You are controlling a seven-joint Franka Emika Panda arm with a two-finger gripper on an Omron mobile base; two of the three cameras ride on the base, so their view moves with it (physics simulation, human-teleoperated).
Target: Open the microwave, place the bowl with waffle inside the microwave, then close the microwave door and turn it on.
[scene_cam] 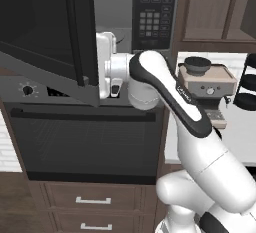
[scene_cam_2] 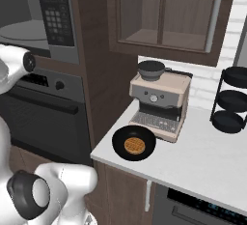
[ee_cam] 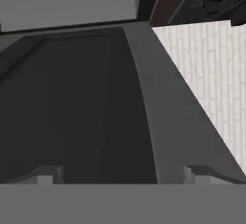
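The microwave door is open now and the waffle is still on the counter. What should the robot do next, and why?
Probably keep pushing the microwave door further open, to the left, before going to the bowl. The door is only partly open, while the bowl with the waffle sits by the coffee machine.

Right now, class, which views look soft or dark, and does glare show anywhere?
Left base view: microwave door glass is flat black, no glare. Right base view: evenly lit, waffle grid slightly soft in the bowl. Hand view: door frame blurry and dim; pincer tips are faint.

We see the microwave with its door swung open; the waffle sits in the black bowl on the counter.
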